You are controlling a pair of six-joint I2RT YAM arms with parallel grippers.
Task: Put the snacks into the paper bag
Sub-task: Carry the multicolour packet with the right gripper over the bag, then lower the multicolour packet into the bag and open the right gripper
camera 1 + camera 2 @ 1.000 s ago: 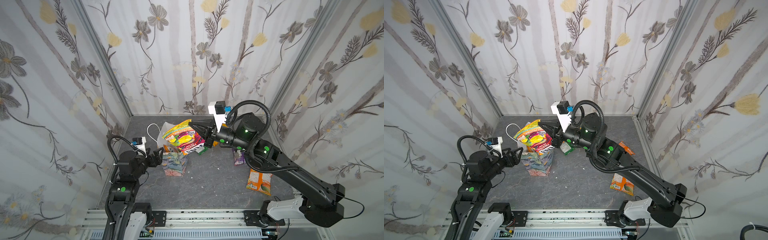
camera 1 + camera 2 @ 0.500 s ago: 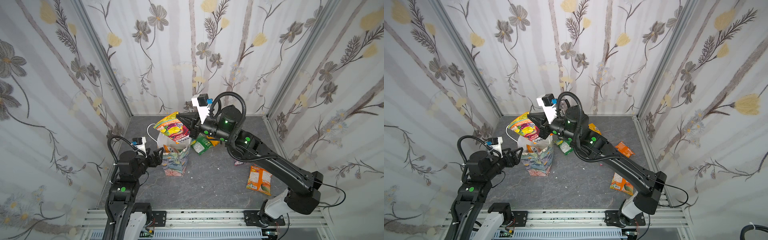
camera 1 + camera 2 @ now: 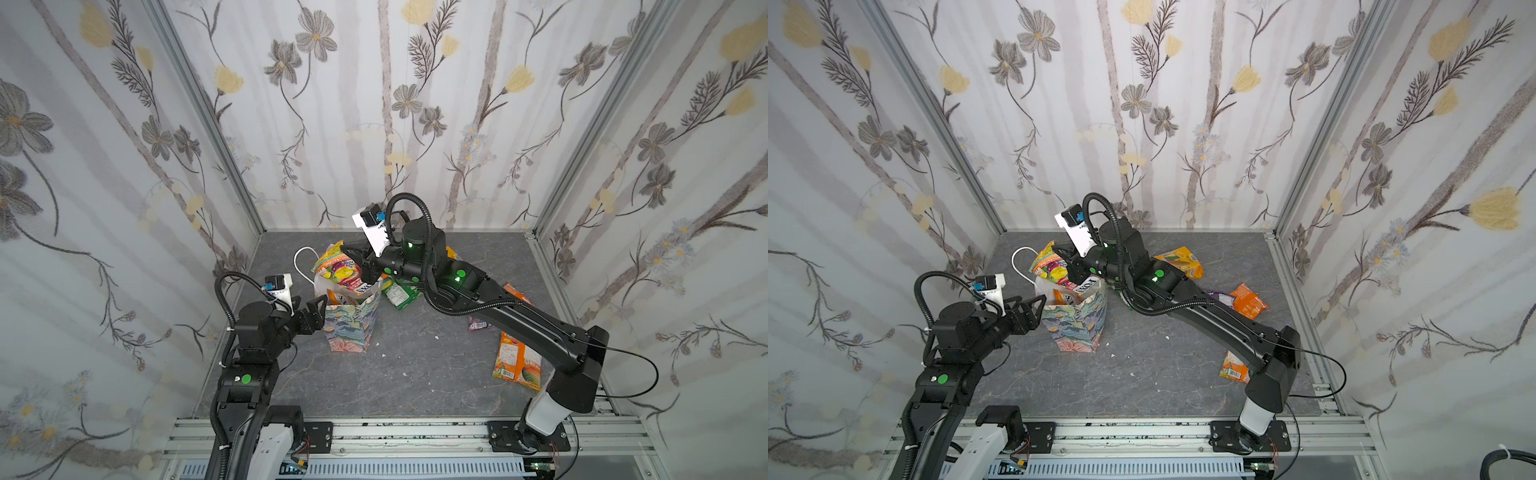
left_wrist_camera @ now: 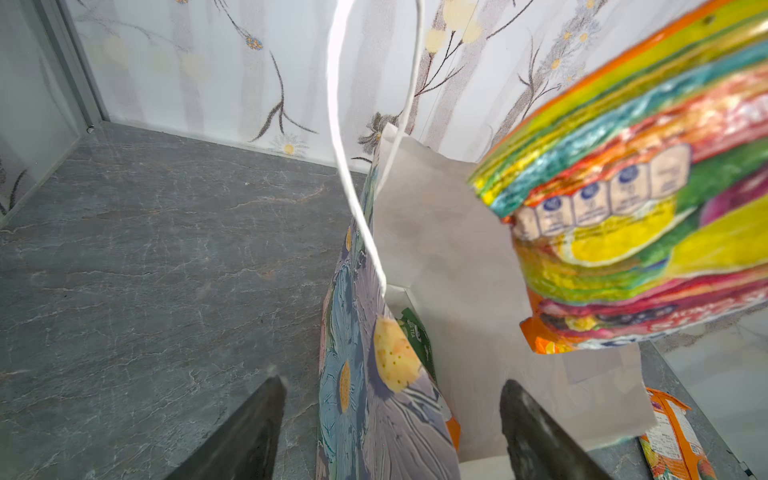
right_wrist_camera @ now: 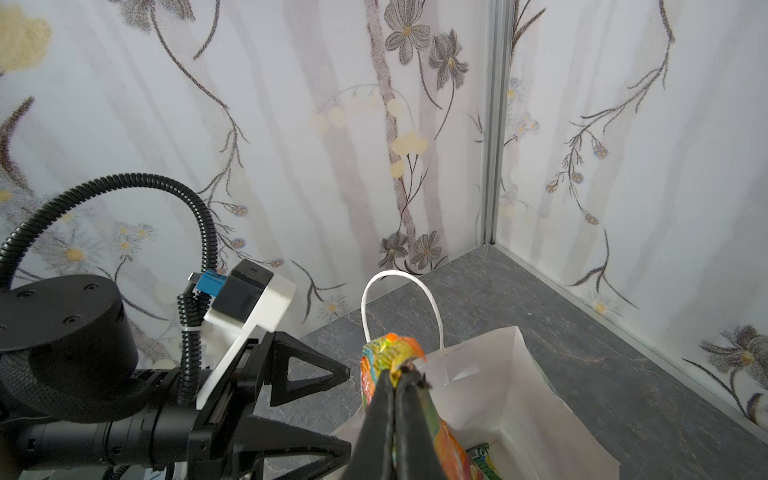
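Note:
The paper bag (image 3: 353, 328) (image 3: 1077, 328) stands upright, white inside, its cord handle (image 4: 345, 137) sticking up. My right gripper (image 3: 356, 257) (image 5: 401, 372) is shut on the top edge of a bright multicoloured snack packet (image 3: 338, 270) (image 3: 1052, 266) (image 4: 644, 208). The packet hangs over the bag's mouth with its lower end inside. My left gripper (image 3: 318, 305) (image 4: 392, 382) is open by the bag's left front corner, neither finger inside. An orange packet (image 3: 340, 299) and a green packet (image 5: 478, 453) lie in the bag.
Loose snacks lie on the grey floor right of the bag: a green packet (image 3: 401, 293), a purple one (image 3: 478, 322), an orange one (image 3: 1248, 301), a yellow-orange one (image 3: 1179, 259) and an orange one (image 3: 517, 361) at the front right. Floral walls enclose three sides.
My right arm has swung left with the packet, then lowered it onto the bag's mouth. The left arm and the bag have stayed put.

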